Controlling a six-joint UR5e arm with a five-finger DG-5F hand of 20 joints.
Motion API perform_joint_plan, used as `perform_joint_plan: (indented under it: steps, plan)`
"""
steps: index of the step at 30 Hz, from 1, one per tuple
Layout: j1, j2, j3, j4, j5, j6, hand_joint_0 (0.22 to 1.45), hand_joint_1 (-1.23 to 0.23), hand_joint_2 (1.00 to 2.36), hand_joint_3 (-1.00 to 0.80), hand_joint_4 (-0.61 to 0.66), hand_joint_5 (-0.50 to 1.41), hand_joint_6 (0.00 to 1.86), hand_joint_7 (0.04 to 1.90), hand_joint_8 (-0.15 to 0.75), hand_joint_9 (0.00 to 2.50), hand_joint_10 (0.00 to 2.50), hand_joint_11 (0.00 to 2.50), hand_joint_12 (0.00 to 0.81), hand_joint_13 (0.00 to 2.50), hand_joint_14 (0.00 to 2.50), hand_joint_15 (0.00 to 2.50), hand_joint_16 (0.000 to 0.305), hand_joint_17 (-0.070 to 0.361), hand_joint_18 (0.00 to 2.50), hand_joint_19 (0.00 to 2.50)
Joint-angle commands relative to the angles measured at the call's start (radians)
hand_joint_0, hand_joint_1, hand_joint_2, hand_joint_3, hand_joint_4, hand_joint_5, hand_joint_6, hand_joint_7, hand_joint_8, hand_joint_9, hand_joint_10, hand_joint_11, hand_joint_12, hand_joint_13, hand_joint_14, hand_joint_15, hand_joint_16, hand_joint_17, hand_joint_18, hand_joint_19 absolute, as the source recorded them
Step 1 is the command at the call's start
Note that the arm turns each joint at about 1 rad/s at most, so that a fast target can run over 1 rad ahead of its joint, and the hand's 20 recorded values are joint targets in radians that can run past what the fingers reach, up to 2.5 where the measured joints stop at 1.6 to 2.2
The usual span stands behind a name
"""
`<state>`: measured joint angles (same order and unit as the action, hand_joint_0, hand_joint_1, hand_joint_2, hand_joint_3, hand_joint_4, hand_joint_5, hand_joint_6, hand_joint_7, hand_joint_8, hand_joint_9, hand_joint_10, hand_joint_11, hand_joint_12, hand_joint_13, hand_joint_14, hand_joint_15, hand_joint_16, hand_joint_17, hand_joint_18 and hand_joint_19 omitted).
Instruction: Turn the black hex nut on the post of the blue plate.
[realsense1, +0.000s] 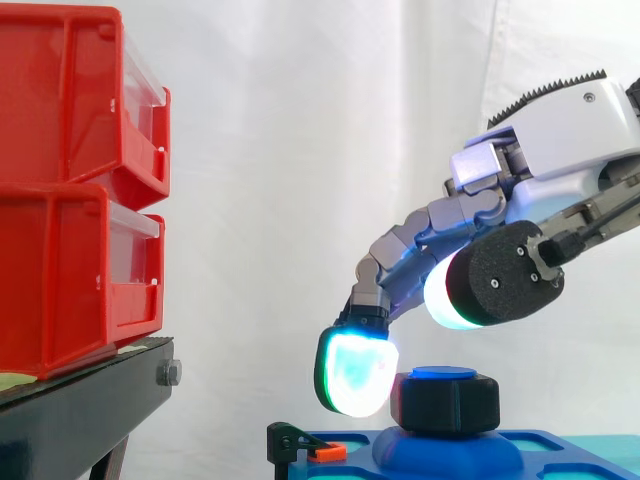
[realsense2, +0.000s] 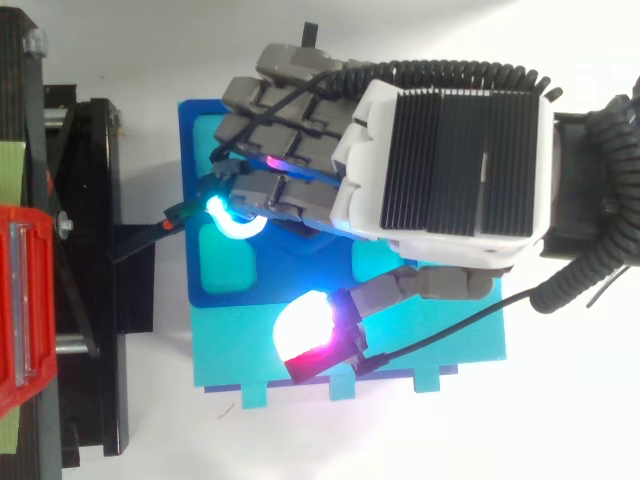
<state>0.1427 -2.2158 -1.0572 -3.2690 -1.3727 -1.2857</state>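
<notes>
Robot hand fingertip touches the black hex nut.

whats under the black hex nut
A raised dome of the blue plate, in the side view; the blue tip of the post shows on top. The shaft inside the nut is hidden, and from above the hand covers the nut.

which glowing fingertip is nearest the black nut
The cyan-green pad, level with the black hex nut and just left of it in the side view. The white-glowing pad sits higher, above the nut.
</notes>
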Motion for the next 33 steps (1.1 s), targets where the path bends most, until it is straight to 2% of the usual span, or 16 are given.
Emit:
perform_joint_plan:
  steps: [1, 20, 27, 33]
  plan:
    - [0.0, -0.001, -0.001, -0.008, 0.0, -0.001, 0.47, -0.26, 1.0, -0.5, 0.27, -0.16, 0.5, 0.75, 0.267, 0.26, 0.0, 0.0, 0.419, 0.2, 0.0, 0.0, 0.063, 0.143, 0.07, 0.04]
    - [-0.014, -0.001, -0.001, -0.017, -0.002, -0.02, 0.48, -0.26, 1.0, -0.5, 0.29, -0.15, 0.5, 0.8, 0.282, 0.29, 0.0, 0.0, 0.425, 0.24, 0.0, 0.0, 0.063, 0.142, 0.09, 0.05]
    - [-0.034, 0.001, -0.001, -0.017, -0.025, -0.034, 0.48, -0.27, 1.0, -0.5, 0.29, -0.15, 0.5, 0.8, 0.285, 0.3, 0.0, 0.0, 0.427, 0.25, 0.0, 0.0, 0.063, 0.142, 0.11, 0.06]
    - [-0.058, -0.001, -0.001, -0.017, -0.065, -0.043, 0.48, -0.27, 1.0, -0.5, 0.29, -0.15, 0.5, 0.8, 0.287, 0.31, 0.0, 0.0, 0.427, 0.26, 0.0, 0.0, 0.063, 0.142, 0.12, 0.07]
